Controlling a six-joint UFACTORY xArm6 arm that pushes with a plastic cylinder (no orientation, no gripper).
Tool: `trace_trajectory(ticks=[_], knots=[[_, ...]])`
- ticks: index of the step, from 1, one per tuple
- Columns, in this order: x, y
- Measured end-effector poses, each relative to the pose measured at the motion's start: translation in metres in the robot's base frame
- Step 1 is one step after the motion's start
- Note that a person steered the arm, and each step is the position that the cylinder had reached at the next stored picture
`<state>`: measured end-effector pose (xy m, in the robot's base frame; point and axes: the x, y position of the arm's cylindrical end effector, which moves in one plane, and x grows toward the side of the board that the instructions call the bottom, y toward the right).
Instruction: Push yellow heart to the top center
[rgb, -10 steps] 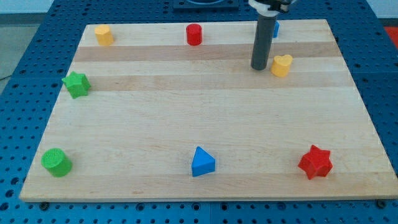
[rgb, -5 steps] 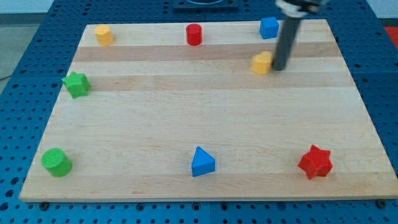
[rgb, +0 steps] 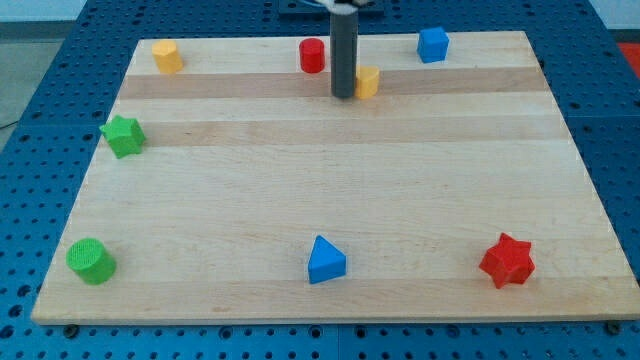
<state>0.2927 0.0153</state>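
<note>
Blue perforated workbench surrounds a pale wooden board (rgb: 330, 200) on which a robot arm's dark rod stands upright near the view's top centre. The arm carries no claw, only this rod, so nothing is gripped; my tip (rgb: 343, 96) rests on the board just at the view's left of the yellow heart (rgb: 367, 82), close against it, though actual contact cannot be made out. The heart sits near the board's top edge, a little right of centre. Just beyond the rod, toward the view's top left, stands a red cylinder (rgb: 312, 55). A blue cube (rgb: 433, 44) lies further to the right along the top edge, and a yellow block (rgb: 166, 56) occupies the top left corner. A green star (rgb: 123, 135) sits at the left edge, a green cylinder (rgb: 91, 261) at bottom left, a blue triangle (rgb: 325, 260) at bottom centre, and a red star (rgb: 507, 260) at bottom right.
</note>
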Motion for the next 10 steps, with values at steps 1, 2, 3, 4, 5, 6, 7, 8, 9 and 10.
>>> trace_trajectory(ticks=[1,2,3,4,5,6,7,8,9,10], knots=[[0.012,-0.004],[0.047,0.011],[0.039,0.039],[0.015,0.031],[0.003,0.018],[-0.005,0.014],[-0.005,0.028],[-0.006,0.047],[-0.019,0.041],[-0.028,0.014]])
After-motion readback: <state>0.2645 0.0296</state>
